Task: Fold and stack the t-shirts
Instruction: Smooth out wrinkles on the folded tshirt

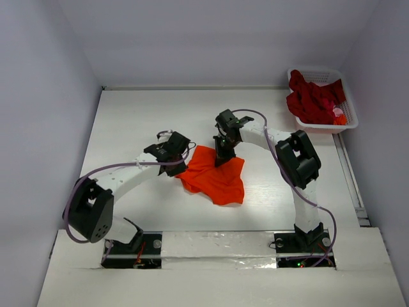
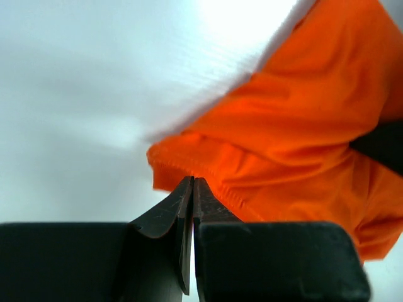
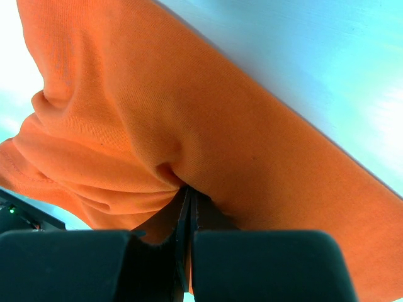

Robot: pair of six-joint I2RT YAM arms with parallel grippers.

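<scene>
The bright orange t-shirt (image 1: 215,176) lies crumpled in the middle of the table between both arms. My left gripper (image 1: 183,161) is at its left edge. In the left wrist view, my left gripper (image 2: 192,180) is shut with its tips overlapping the stitched hem of the orange t-shirt (image 2: 296,126). My right gripper (image 1: 223,157) is over the shirt's far edge. In the right wrist view, my right gripper (image 3: 189,190) is shut on a puckered fold of the orange t-shirt (image 3: 157,107). Darker red t-shirts (image 1: 313,99) are heaped in a basket.
A white lattice basket (image 1: 348,121) stands at the far right corner of the table, holding the red pile. White walls enclose the table on the left, back and right. Both arm bases sit at the near edge.
</scene>
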